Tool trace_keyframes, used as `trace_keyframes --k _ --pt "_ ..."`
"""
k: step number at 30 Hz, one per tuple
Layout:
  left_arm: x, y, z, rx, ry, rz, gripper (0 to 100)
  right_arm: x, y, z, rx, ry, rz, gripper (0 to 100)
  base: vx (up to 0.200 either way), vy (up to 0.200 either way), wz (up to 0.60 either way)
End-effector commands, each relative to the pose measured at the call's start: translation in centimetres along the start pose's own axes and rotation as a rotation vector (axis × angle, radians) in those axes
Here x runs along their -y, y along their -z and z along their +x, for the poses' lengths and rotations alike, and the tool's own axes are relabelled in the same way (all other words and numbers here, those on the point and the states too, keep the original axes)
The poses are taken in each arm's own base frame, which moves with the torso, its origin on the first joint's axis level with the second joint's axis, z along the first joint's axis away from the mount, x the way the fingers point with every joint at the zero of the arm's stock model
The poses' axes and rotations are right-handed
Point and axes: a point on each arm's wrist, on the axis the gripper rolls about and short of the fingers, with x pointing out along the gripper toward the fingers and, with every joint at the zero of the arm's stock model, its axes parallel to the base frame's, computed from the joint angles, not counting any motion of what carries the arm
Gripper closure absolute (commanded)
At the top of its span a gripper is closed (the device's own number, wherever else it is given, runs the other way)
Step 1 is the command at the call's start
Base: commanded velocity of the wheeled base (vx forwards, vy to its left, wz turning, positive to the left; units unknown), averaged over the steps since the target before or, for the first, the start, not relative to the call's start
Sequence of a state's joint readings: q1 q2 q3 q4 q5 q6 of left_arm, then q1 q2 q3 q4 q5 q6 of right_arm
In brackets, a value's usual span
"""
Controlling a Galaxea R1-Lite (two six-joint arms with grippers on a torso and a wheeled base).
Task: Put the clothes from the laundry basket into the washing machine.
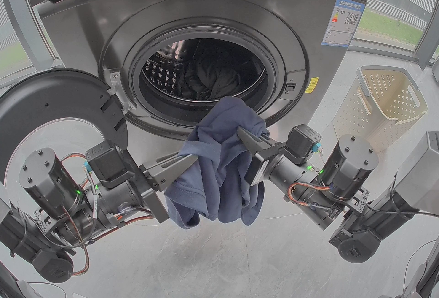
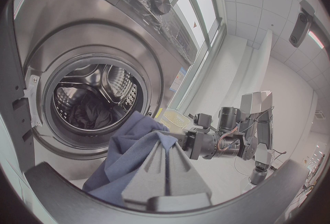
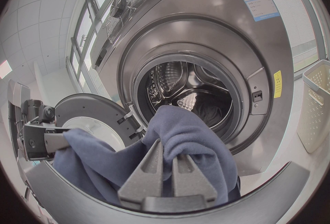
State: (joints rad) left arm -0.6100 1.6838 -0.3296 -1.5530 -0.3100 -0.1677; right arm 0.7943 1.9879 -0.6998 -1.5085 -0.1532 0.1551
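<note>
A navy blue garment (image 1: 219, 161) hangs between my two grippers, just below and in front of the washing machine (image 1: 219, 10) opening. My left gripper (image 1: 194, 158) is shut on the garment's left part; its own view has the fingertips (image 2: 164, 145) pinching the cloth (image 2: 127, 156). My right gripper (image 1: 241, 132) is shut on the garment's right part, with cloth (image 3: 192, 138) bunched over its fingers (image 3: 161, 156). A dark garment (image 1: 212, 77) lies inside the drum. The cream laundry basket (image 1: 382, 104) stands on the floor at the right.
The round washer door (image 1: 50, 106) stands swung open at the left, close to my left arm. Grey floor lies below the hanging cloth. Windows flank the machine on both sides.
</note>
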Motion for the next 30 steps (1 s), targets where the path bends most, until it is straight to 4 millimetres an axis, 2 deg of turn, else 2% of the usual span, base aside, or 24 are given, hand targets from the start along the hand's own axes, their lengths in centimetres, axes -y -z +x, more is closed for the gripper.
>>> trace_keyframes --k 1,4,9,10,13,21,30 --pt "0.2 -0.7 0.0 0.031 0.009 0.008 100 0.1 1.1 0.3 -0.016 0.002 -0.001 100 0.000 0.000 0.00" --pt "0.2 -0.5 0.1 0.020 0.008 0.006 100 0.2 1.9 0.5 -0.023 0.007 -0.002 100 0.000 0.000 0.00" --pt "0.1 -0.5 0.2 0.022 0.006 0.005 100 -0.3 1.7 0.2 -0.023 0.002 0.001 100 0.000 0.000 0.00" --pt "0.1 -0.5 0.3 0.022 0.006 0.005 100 -0.4 1.7 0.0 -0.025 -0.002 0.002 0 0.000 0.000 0.00" --pt "0.0 -0.3 0.4 0.018 0.002 0.006 100 -0.9 1.9 -0.3 -0.041 -0.015 0.002 0 0.000 0.000 0.00" --pt "-0.9 -0.6 1.7 0.059 -0.079 0.004 100 -0.4 4.5 -1.7 -0.156 -0.005 -0.017 0 0.000 0.000 0.00" --pt "-1.3 -0.5 2.6 0.076 -0.132 -0.008 100 -0.3 4.8 -2.2 -0.177 -0.002 -0.026 0 0.000 0.000 0.00"
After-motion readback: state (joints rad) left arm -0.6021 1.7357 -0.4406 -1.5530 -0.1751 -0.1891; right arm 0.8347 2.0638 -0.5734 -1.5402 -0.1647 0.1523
